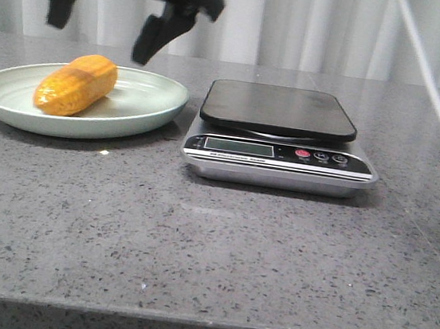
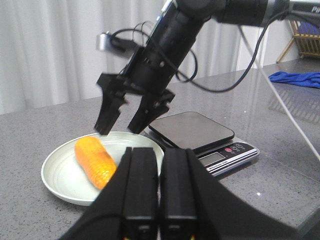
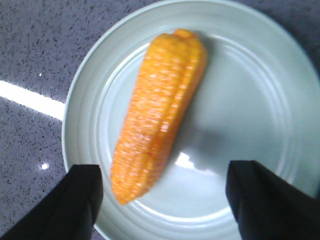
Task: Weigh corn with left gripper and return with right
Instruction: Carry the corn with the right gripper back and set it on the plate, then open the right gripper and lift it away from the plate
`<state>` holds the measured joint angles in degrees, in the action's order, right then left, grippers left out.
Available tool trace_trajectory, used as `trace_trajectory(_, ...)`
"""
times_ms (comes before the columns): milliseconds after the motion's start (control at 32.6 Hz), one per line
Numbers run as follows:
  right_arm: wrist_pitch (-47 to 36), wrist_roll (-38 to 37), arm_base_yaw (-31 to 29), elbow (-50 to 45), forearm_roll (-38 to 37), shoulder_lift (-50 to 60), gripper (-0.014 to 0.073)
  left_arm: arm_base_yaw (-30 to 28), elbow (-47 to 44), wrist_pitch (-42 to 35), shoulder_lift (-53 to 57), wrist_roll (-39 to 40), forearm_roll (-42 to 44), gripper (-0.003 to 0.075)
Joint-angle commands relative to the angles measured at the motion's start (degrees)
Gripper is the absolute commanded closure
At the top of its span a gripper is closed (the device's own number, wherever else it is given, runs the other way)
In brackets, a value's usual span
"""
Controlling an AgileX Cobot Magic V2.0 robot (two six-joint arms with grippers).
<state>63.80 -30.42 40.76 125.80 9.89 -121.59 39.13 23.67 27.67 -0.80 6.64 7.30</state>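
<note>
The orange-yellow corn (image 1: 77,84) lies on its side on the pale green plate (image 1: 152,96) at the left of the table. My right gripper (image 1: 110,14) hangs open and empty just above the plate, fingers spread wide either side of the corn. The right wrist view looks straight down on the corn (image 3: 160,110) and plate (image 3: 250,100) between the open right gripper (image 3: 165,200). My left gripper (image 2: 158,190) is shut and empty, back from the plate (image 2: 60,175) and corn (image 2: 95,160); it is out of the front view. The right gripper also shows in the left wrist view (image 2: 122,122).
A digital kitchen scale (image 1: 279,108) with a bare black platform stands right of the plate, also in the left wrist view (image 2: 192,130). A white cable (image 1: 437,95) slants across the right side. A blue cloth (image 2: 295,78) and a wooden rack (image 2: 307,42) lie far off.
</note>
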Motion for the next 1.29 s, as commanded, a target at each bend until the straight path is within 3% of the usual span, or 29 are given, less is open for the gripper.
trace_trajectory(0,1.8,1.2,-2.9,2.2,-1.2,7.2,-0.0011,-0.1,1.3,-4.7,-0.8,0.1,-0.1,0.0594)
trace_trajectory(276,13.3,12.6,-9.9,1.9,-6.7,14.7,-0.0011,-0.1,1.3,-4.7,-0.8,0.1,-0.1,0.0594)
trace_trajectory(522,12.1,18.9,-17.5,-10.0,-7.4,25.3,-0.0010,-0.1,1.3,-4.7,-0.8,0.1,-0.1,0.0594)
trace_trajectory(799,-2.9,21.7,-22.2,-36.6,-7.7,44.1,-0.0010,-0.1,1.3,-4.7,-0.8,0.1,-0.1,0.0594)
trace_trajectory(1259,-26.0,21.9,-22.3,-76.3,-12.4,81.0,-0.0010,-0.1,1.3,-4.7,-0.8,0.1,-0.1,0.0594)
